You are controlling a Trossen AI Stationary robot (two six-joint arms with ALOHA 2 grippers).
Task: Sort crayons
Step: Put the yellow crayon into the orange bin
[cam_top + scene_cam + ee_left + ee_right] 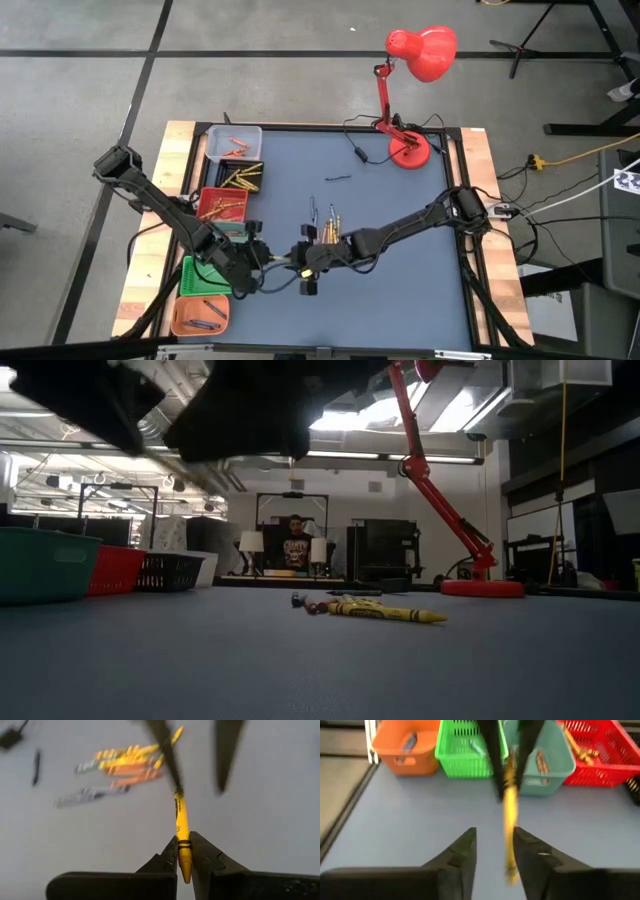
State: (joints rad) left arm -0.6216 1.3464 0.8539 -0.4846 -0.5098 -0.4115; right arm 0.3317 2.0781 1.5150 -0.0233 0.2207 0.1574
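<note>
Left gripper (pixel 183 851) pinching a yellow crayon (pixel 181 825) mid-table, right gripper (pixel 494 847) facing it, fingers apart.

Crayon: thin yellow stick, dark printed wrapper bands, tapered tip poking back past the left fingers (pixel 167 860). Its far end sits between the right gripper's spread fingers, which have just let go of it. Loose pile of crayons (pixel 328 228) lies on the blue mat (pixel 400 280) just beyond; more crayons in the bins (pixel 215 255) along the left edge.
</note>
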